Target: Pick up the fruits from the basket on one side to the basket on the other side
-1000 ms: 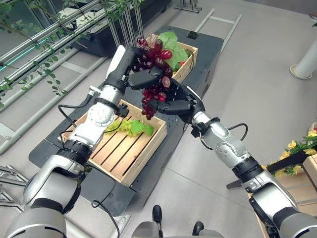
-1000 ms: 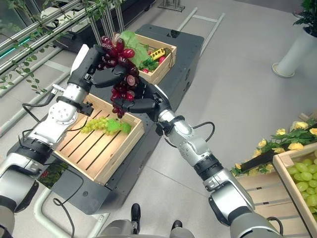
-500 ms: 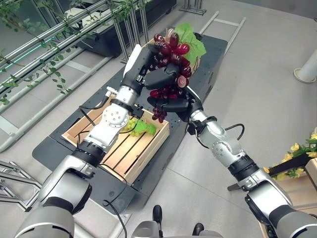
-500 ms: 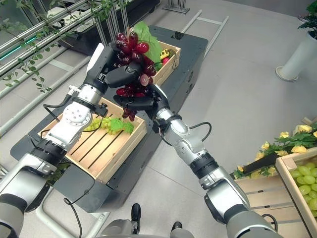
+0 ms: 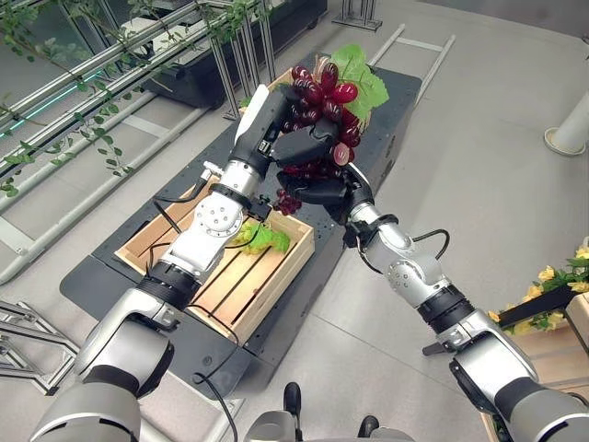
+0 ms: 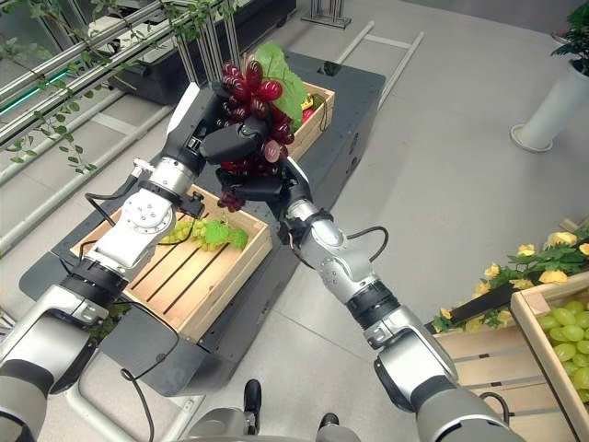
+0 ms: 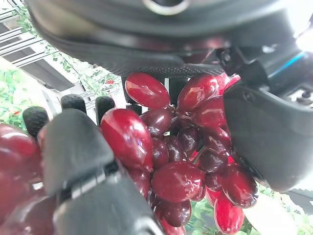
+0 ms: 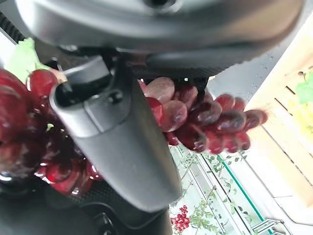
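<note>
Grey floor, dark worktop (image 5: pixel 386 138) below | my left hand (image 5: pixel 276 124) curled round red grapes (image 5: pixel 322 92) | right hand (image 5: pixel 322 191) cupping them beneath | near crate (image 5: pixel 267 285) under both.

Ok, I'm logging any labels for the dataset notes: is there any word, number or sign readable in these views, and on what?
None can be read.
Red grape bunch, held up between the left hand and the right hand: no print.
Near wooden crate and far wooden crate: no marking visible.
Yellow item in the far crate: too small to tell.
</note>
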